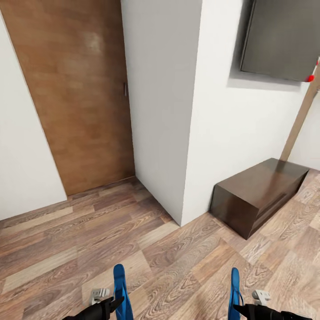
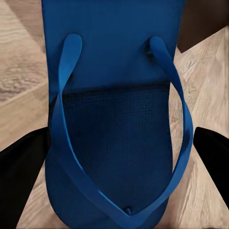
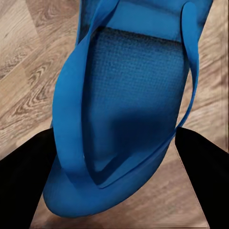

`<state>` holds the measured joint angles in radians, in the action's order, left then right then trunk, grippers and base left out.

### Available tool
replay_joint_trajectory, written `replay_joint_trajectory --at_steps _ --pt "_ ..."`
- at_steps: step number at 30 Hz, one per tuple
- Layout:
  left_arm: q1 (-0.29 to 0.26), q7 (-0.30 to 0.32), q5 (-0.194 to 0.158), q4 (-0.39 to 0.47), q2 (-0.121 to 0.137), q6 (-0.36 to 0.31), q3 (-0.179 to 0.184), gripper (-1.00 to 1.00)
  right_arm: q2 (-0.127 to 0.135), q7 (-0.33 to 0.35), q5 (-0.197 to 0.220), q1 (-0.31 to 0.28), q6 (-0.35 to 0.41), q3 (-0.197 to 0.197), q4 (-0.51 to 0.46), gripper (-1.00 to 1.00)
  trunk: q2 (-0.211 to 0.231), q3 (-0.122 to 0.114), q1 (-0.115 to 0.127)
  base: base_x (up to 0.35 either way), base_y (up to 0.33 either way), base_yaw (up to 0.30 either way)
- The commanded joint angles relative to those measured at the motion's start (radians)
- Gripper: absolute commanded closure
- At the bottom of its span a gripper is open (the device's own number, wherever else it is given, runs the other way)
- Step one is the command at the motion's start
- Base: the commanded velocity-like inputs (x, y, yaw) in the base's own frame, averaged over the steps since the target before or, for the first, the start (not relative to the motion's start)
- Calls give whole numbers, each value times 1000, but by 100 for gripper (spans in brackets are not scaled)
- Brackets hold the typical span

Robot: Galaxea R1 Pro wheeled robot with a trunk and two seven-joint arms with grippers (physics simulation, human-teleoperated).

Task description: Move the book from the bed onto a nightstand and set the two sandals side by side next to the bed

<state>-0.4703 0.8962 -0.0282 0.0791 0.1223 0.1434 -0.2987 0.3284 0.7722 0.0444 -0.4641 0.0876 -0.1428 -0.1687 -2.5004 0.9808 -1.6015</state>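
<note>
Each gripper holds one bright blue sandal on edge above the wood-plank floor of the bedroom. My left gripper (image 1: 112, 306) is shut on the left sandal (image 1: 120, 289). In the left wrist view its black fingers (image 2: 19, 176) press the sandal (image 2: 114, 119) from both sides, at the thong straps. My right gripper (image 1: 241, 309) is shut on the right sandal (image 1: 234, 286). In the right wrist view this sandal (image 3: 129, 105) sits tilted between the dark fingers (image 3: 200, 176). The book, the bed and the nightstand are out of view.
A white wall corner (image 1: 178, 111) juts out straight ahead, with a brown wooden door (image 1: 75, 89) to its left. At the right a long low dark cabinet (image 1: 258, 195) stands against the wall under a dark panel (image 1: 284, 40). A wooden pole (image 1: 300, 120) leans behind it.
</note>
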Motion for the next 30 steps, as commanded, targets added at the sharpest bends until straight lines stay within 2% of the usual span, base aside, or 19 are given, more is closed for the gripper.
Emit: replay_joint_trajectory --at_steps 1,3,17,20,30 --pt "0 3 -2 -1 0 4 3 100 0 4 5 -1 9 -4 0 100 0 -3 1 0 0 -285" --pt "0 3 -2 -1 0 4 3 100 0 4 5 -1 9 -4 0 100 1 -11 2 0 0 -285" --pt "0 3 -2 -1 0 4 3 100 0 4 5 -1 9 -4 0 100 92 -51 52 0 0 -275" --pt "1 3 -2 -1 0 4 3 100 0 3 5 -1 9 -4 0 100 92 -51 52 0 0 -68" --pt "0 3 -2 -1 0 4 3 100 0 2 5 -1 9 -4 0 100 162 -83 90 0 0 -6"
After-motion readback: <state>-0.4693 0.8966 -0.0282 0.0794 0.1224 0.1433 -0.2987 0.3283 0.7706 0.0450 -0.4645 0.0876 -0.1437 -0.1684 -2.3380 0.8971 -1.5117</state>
